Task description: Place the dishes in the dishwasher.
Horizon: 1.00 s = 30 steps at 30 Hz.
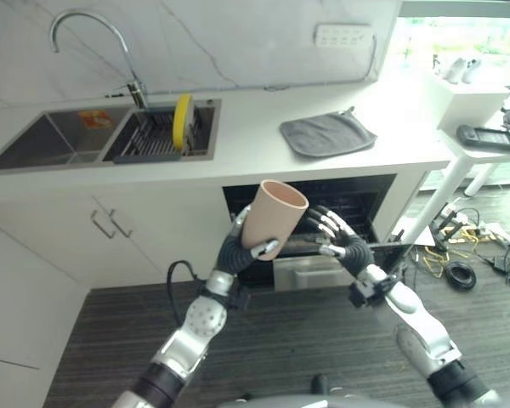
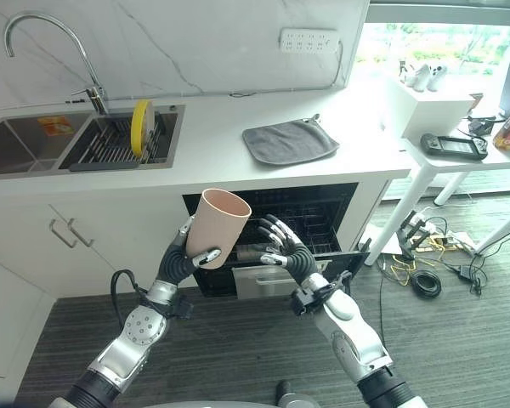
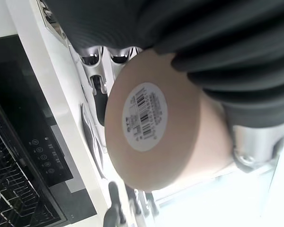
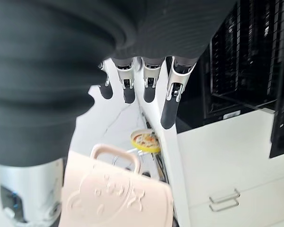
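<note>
At the centre of the frame, the left hand [image 1: 238, 248] grips a beige cup [image 1: 270, 212] before the open dishwasher [image 1: 357, 201], not yet loaded. Beside it, the right hand [image 1: 340, 240] hangs open, empty. Upper left, a yellow plate [image 1: 182, 121] waits in the sink rack [image 1: 153, 136].

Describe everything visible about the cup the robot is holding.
The cup is pale pink and looks like matte plastic, with a handle and a raised bear face on its side, seen in the right wrist view. A barcode sticker sits on its base. The left robot hand grips it in the air, tilted with its empty mouth up, before the open dishwasher.
</note>
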Motion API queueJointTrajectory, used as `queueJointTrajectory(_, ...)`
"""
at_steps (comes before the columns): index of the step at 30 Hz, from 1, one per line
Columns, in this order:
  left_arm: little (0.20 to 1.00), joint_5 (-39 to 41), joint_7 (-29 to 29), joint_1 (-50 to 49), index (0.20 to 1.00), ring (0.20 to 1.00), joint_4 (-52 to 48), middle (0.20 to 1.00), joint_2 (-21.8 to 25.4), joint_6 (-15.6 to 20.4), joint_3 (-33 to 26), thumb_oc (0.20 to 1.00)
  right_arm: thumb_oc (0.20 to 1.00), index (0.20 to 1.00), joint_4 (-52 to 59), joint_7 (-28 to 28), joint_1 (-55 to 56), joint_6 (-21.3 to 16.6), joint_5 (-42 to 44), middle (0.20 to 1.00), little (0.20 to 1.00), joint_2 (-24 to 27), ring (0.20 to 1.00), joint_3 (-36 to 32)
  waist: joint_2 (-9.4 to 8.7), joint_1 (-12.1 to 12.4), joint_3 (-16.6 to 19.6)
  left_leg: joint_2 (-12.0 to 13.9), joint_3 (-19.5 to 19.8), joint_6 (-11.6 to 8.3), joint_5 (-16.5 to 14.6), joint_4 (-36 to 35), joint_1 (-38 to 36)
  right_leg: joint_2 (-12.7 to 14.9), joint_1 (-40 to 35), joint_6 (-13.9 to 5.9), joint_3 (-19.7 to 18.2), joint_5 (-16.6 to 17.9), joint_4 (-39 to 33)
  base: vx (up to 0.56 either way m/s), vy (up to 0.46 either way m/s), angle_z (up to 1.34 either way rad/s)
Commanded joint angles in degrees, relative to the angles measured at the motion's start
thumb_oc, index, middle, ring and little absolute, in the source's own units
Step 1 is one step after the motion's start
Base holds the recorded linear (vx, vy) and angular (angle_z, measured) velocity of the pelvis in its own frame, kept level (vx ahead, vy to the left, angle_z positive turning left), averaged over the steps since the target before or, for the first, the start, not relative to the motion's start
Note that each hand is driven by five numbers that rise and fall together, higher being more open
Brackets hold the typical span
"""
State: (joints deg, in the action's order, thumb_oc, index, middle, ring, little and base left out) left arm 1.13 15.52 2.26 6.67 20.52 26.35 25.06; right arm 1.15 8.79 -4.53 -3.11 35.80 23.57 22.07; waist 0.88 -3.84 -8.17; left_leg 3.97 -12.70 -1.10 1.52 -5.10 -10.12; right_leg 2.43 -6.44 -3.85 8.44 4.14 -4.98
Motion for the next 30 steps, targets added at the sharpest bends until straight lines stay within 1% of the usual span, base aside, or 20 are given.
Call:
queueJointTrajectory(1, 0.200, 0.87, -0.72, 5.00, 0.200, 0.200, -1.19, 0.200, 0.88, 2.31, 1.42, 0.200, 1.000, 1.000, 3.59, -0.79, -4.84, -3.26, -0.68, 1.000, 1.000, -0.99, 1.000, -0.21, -2.48, 1.23, -0.01, -0.83, 2.20, 0.84, -5.75, 0.10, -0.84, 3.23, -3.49, -3.10, 2.00, -5.11, 1.02, 0.00, -0.001, 0.05)
queueJointTrajectory(5, 0.200, 0.59, -1.73, 5.50, 0.200, 0.200, -1.01, 0.200, 0.83, 1.90, 2.44, 0.200, 1.000, 1.000, 3.40, -0.96, -6.08, -3.04, -0.62, 1.000, 1.000, -1.20, 1.000, 0.31, -2.42, 1.38, 0.06, -0.80, 2.23, 0.82, -5.72, 0.10, -0.89, 3.28, -3.57, -3.08, 2.10, -5.17, 1.05, 0.00, 0.000, 0.00)
queueJointTrajectory(9, 0.200, -0.34, -2.62, 5.90, 0.200, 0.200, -0.71, 0.200, 1.14, 1.60, 3.65, 0.200, 1.000, 1.000, 3.79, -0.01, -7.44, -2.13, 0.35, 1.000, 1.000, -1.18, 1.000, 0.78, -2.35, 1.49, 0.10, -0.84, 2.20, 0.83, -5.82, 0.10, -0.86, 3.35, -3.57, -3.07, 2.13, -5.26, 1.02, 0.00, 0.000, 0.00)
queueJointTrajectory(11, 0.200, -0.14, -3.13, 6.11, 0.200, 0.200, -0.16, 0.200, 1.44, 1.83, 4.30, 0.200, 1.000, 1.000, 3.95, 1.02, -8.35, -1.58, 1.17, 1.000, 1.000, -1.06, 1.000, 1.30, -2.23, 1.55, 0.14, -0.85, 2.20, 0.81, -5.84, 0.10, -1.00, 3.35, -3.68, -3.05, 2.16, -5.34, 1.07, 0.02, 0.002, 0.00)
queueJointTrajectory(16, 0.200, -0.11, -4.26, 6.49, 0.200, 0.200, 0.35, 0.200, 1.53, 2.32, 5.51, 0.200, 1.000, 1.000, 3.97, 1.25, -10.04, -1.52, 0.58, 1.000, 1.000, -1.33, 1.000, 2.50, -2.11, 1.81, 0.13, -0.96, 2.41, 0.85, -5.88, 0.10, -1.01, 3.43, -3.71, -3.02, 2.12, -5.40, 1.14, 0.01, 0.001, 0.01)
queueJointTrajectory(21, 0.200, -0.23, -4.70, 7.16, 0.200, 0.200, 1.07, 0.200, 1.36, 2.59, 6.73, 0.200, 1.000, 1.000, 3.63, 3.30, -11.81, -0.73, 1.47, 1.000, 1.000, -1.66, 1.000, 3.69, -2.11, 2.03, 0.14, -1.04, 2.57, 0.94, -5.89, 0.10, -1.06, 3.45, -3.73, -2.98, 2.11, -5.50, 1.34, 0.01, 0.003, 0.01)
queueJointTrajectory(24, 0.200, -0.46, -4.28, 7.64, 0.200, 0.200, 1.87, 0.200, 1.24, 3.09, 7.56, 0.200, 1.000, 1.000, 4.02, 5.49, -12.58, 0.09, 1.96, 1.000, 1.000, -1.89, 1.000, 5.01, -2.14, 2.18, 0.09, -1.08, 2.77, 1.01, -5.96, 0.10, -1.07, 3.45, -3.73, -2.92, 2.09, -5.68, 1.48, 0.01, 0.001, 0.01)
queueJointTrajectory(30, 0.200, -0.33, -5.23, 7.93, 0.200, 0.200, 2.66, 0.200, 1.31, 3.62, 8.13, 0.200, 1.000, 1.000, 4.96, 6.65, -13.27, 0.26, 1.34, 1.000, 1.000, -1.83, 1.000, 6.45, -2.12, 2.38, 0.06, -1.24, 3.01, 1.14, -5.98, 0.10, -1.10, 3.51, -3.63, -2.91, 2.09, -5.80, 1.79, 0.00, 0.000, 0.00)
